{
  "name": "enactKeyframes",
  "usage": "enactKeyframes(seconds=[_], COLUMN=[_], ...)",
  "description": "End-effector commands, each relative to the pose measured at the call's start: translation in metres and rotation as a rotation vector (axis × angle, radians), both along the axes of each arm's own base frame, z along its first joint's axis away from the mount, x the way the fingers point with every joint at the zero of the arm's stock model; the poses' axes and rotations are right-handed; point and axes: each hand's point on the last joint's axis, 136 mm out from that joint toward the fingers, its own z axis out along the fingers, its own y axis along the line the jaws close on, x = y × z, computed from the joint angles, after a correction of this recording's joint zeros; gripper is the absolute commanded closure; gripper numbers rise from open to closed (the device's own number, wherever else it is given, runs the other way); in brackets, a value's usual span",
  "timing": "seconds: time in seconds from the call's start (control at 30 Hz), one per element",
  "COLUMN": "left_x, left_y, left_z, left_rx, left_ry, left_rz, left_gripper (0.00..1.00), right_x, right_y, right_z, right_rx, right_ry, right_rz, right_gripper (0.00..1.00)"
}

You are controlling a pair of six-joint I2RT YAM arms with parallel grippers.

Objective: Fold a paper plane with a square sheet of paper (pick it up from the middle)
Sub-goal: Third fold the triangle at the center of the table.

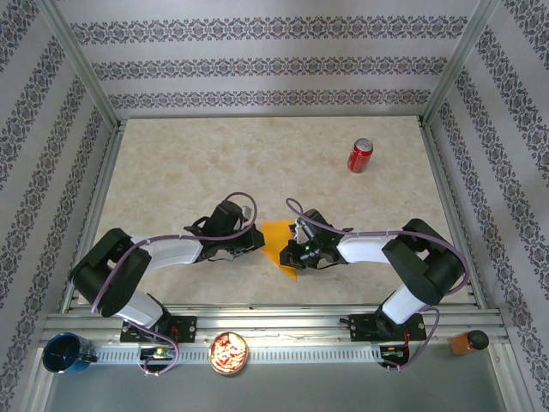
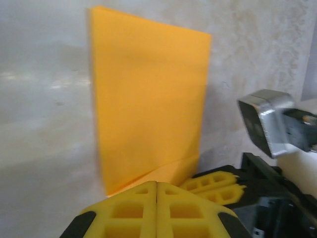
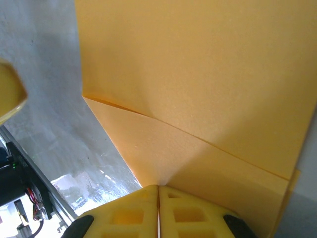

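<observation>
The square sheet of paper (image 1: pixel 279 244) is a folded orange-yellow shape lying on the table between my two grippers. In the left wrist view the paper (image 2: pixel 148 99) is a tall folded panel with a lower layer showing at its near edge. My left gripper (image 2: pixel 157 186) is shut, its tips at that near edge, and no paper shows between them. My right gripper (image 3: pixel 158 186) is slightly open at the paper (image 3: pixel 208 74), and the creases run down into its tips. From above, the left gripper (image 1: pixel 257 241) and the right gripper (image 1: pixel 296 250) face each other across the sheet.
A red soda can (image 1: pixel 359 155) stands upright at the back right. Along the front rail are a blue cup (image 1: pixel 67 353), a small bowl (image 1: pixel 229 353) and a brown block (image 1: pixel 467 342). The right gripper (image 2: pixel 193 188) and its camera housing (image 2: pixel 267 124) sit close beside the left fingers.
</observation>
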Motion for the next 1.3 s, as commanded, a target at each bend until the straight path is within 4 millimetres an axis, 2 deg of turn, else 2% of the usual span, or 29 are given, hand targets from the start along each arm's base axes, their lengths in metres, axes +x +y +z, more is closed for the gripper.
enactKeyframes(seconds=[0.0,0.13,0.3,0.5,0.6,0.87,0.93,1.07,1.13,1.27], left_x=[-0.008,-0.007,-0.012,-0.023,-0.027,-0.027,-0.028,-0.028,-0.028,-0.029], left_y=[-0.016,-0.025,-0.008,0.007,0.010,0.012,0.013,0.015,0.016,0.017], left_z=[-0.001,-0.012,-0.047,-0.071,-0.075,-0.075,-0.076,-0.077,-0.077,-0.078], left_rx=[0.004,0.006,0.130,0.180,0.189,0.206,0.217,0.225,0.229,0.231], left_ry=[-0.002,0.030,0.113,0.156,0.167,0.168,0.170,0.171,0.173,0.174], left_rz=[-0.088,-0.102,-0.056,-0.035,-0.035,-0.039,-0.039,-0.038,-0.038,-0.036], left_gripper=[0.94,0.94,0.97,1.00,1.00,1.00,1.00,1.00,1.00,1.00], right_x=[-0.003,-0.002,0.004,0.012,0.013,0.014,0.012,-0.001,-0.006,-0.005], right_y=[-0.013,-0.014,-0.012,0.004,0.011,0.021,0.018,0.000,-0.004,0.002], right_z=[-0.015,-0.012,0.000,0.031,0.031,0.009,0.005,-0.007,-0.005,0.011], right_rx=[-0.053,-0.047,-0.013,0.043,0.041,0.029,0.010,-0.057,-0.055,-0.019], right_ry=[0.023,0.020,0.007,-0.066,-0.069,-0.017,-0.010,0.022,0.025,-0.008], right_rz=[-0.011,-0.013,-0.027,-0.005,0.006,0.010,0.007,-0.001,-0.005,0.014], right_gripper=[0.90,0.90,0.89,0.90,0.90,0.90,0.90,0.90,0.90,0.90])
